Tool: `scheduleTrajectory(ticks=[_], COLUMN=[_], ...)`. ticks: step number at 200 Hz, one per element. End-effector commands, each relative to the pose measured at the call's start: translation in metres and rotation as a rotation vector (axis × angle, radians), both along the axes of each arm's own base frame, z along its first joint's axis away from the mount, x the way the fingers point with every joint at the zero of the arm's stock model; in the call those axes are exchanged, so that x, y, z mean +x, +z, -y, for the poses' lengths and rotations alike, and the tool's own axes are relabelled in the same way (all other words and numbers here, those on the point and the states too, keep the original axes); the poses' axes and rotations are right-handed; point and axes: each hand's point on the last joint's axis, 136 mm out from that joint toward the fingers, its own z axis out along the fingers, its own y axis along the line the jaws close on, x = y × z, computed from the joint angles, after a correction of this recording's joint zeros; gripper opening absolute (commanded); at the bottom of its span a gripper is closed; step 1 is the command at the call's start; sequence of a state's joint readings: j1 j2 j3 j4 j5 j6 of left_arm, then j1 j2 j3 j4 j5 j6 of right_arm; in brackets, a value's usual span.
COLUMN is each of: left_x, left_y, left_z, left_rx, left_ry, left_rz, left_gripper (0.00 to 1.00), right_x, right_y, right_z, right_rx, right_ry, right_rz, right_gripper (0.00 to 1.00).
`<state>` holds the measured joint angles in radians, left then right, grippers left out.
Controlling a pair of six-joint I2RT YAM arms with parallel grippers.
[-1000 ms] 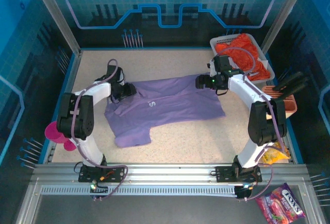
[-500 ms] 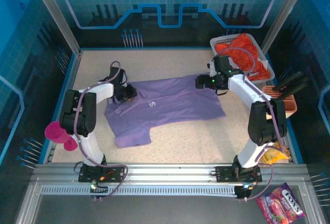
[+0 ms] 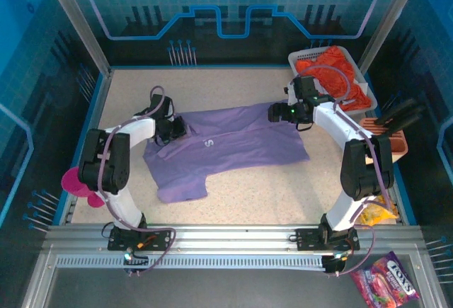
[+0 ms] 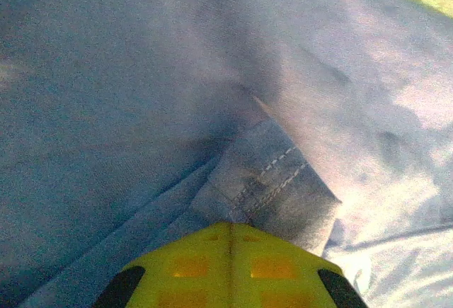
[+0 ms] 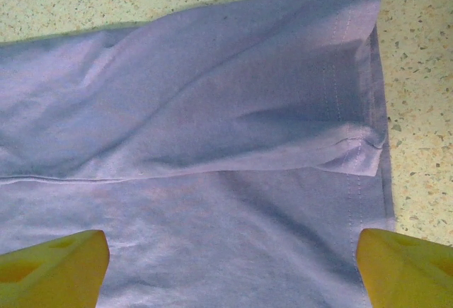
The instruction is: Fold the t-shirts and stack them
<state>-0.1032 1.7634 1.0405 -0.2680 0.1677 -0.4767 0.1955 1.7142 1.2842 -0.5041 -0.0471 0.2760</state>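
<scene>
Fingers [image 4: 184,269] of the left gripper [image 3: 173,129] clamp the purple shirt [image 3: 233,145] at mid-left — seemingly to fold it — right gripper [image 3: 277,113] spread open.

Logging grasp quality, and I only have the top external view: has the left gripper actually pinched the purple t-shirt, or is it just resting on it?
Observer: In the left wrist view the left gripper is shut, and a stitched hem fold of the purple t-shirt bunches out right at its tip, so it looks pinched.
Operator: And the right gripper?
Observer: The right wrist view shows the right gripper open wide above the cloth, gripping nothing.
Operator: What lies under it?
Observer: A hemmed edge doubled over on itself, ending at a corner beside the speckled table.
</scene>
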Motion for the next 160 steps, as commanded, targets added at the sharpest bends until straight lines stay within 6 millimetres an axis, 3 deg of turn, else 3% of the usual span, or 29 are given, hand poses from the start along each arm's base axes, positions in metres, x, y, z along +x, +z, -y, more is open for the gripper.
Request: scheduleTrajectory(ticks=[1,60,121,137,160], left_x=[-0.018,-0.065,-0.091,-0.096,-0.104], left_y=[0.013,0.009,0.017,0.018,0.021], left_z=[0.001,0.023,0.033,0.036,0.047], left_rx=[0.032,0.145,0.281,0.346,0.357], left_ry=[0.032,0.07,0.101,0.073,0.025], left_rz=[-0.012,-0.075,-0.023,-0.022,-0.029], left_gripper=[0.0,0.0,0.0,0.15,0.46], right_x=[0.003,0.003,0.001,0.001,0.001], right_y=[0.008,0.005,0.001,0.0,0.0], right_z=[-0.001,-0.002,-0.005,-0.006,-0.007], right_rx=[0.024,0.029,0.041,0.043,0.042], right_ry=[0.002,0.003,0.012,0.015,0.018], right_rz=[0.015,0.003,-0.01,-0.016,-0.018], right_gripper=[0.91,0.91,0.91,0.91,0.91])
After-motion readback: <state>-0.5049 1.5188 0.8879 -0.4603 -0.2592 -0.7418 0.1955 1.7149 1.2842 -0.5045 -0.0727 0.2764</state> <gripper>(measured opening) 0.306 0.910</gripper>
